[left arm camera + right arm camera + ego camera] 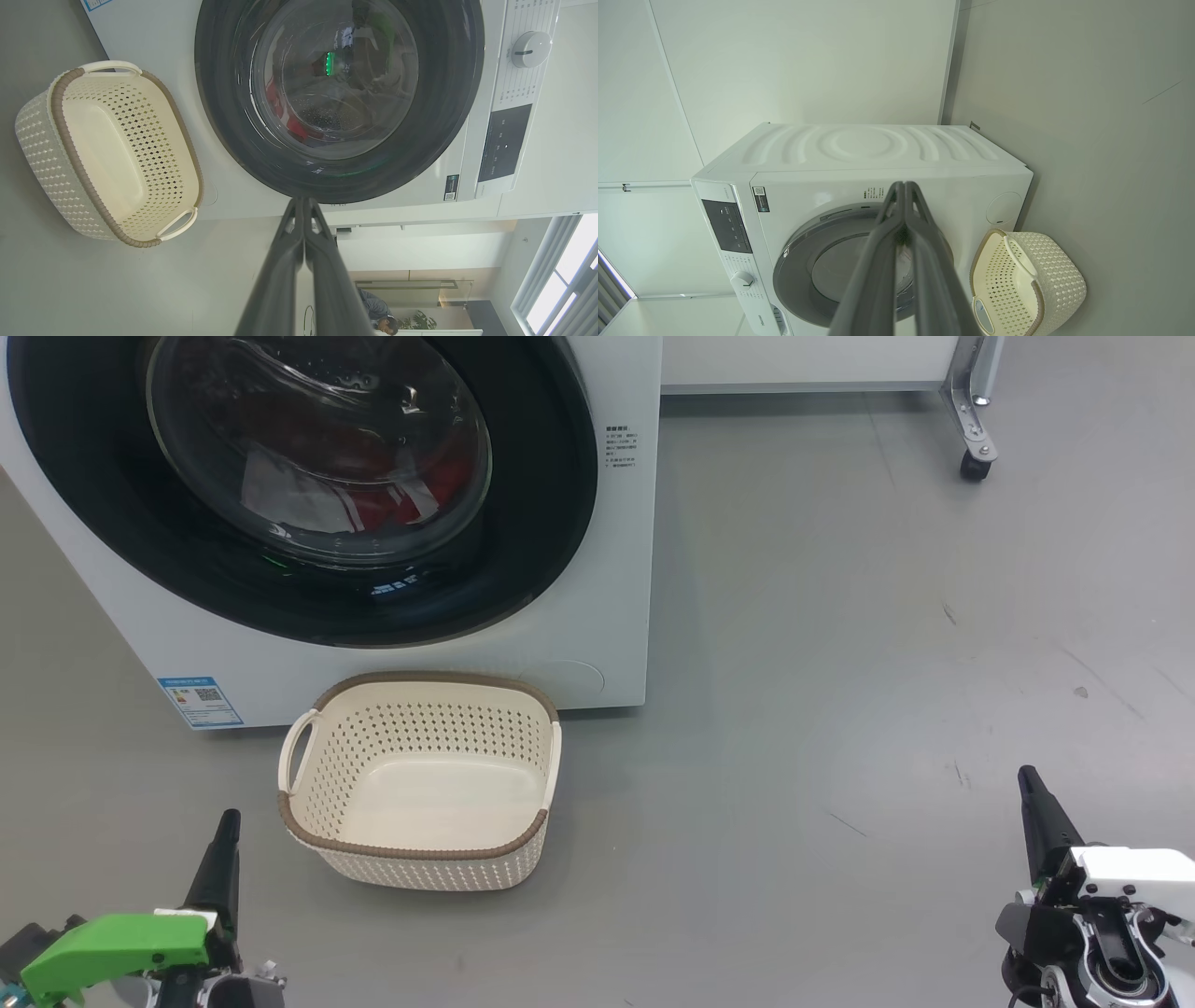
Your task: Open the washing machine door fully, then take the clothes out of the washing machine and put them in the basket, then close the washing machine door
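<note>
Plainly, the washing machine door (308,457) sits closed against the white washing machine (616,569). Its wide glossy black rim fills the upper left of the head view around a bulging clear glass centre. Through that glass the clothes (383,495) show as red fabric with white panels and a striped edge, lying in the drum. The basket (420,679) is cream and perforated, with a brown woven-look rim and loop handles. It stands empty on the grey floor (840,616) just in front of the machine, below the door, at the lower centre-left of the frame.

The head view adds a blue sticker (201,700) on the machine's front and a cabinet wheel (976,462) at the upper right. The left wrist view adds a round dial (530,49) and a dark control panel (504,142) near its right edge, and a person (378,315) far off at the bottom. The right wrist view adds a ribbed white panel (864,144) of the machine.

The left gripper (227,821), at the lower left of the head view, has its fingers pressed together on nothing. It is near the basket's corner but apart from it. The right gripper (1029,779), at the lower right, is likewise pressed together and empty, well apart from basket and door.
</note>
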Tool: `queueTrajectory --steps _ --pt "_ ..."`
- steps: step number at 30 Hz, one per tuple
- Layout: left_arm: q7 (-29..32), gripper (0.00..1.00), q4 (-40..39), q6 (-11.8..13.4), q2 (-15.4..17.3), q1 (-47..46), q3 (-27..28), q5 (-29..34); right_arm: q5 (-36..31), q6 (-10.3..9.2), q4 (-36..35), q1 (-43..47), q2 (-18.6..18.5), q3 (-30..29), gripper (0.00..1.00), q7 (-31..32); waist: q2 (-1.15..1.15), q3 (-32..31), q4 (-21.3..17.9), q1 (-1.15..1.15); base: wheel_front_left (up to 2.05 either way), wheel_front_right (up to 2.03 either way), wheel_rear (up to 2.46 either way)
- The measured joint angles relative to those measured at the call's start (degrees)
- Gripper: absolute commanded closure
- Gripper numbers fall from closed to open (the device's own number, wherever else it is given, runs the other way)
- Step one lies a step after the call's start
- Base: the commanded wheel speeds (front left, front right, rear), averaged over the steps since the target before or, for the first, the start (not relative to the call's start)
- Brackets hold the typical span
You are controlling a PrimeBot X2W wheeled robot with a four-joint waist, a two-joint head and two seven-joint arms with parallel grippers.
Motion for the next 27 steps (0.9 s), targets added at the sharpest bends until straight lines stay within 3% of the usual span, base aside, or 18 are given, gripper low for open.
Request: queueTrajectory --steps 27 --pt "0.0 1.00 0.0 0.0 0.0 0.0 0.0 0.0 -0.1 0.00 0.0 0.0 0.0 0.0 1.00 0.0 0.00 0.0 0.0 0.00 0.00 0.00 0.00"
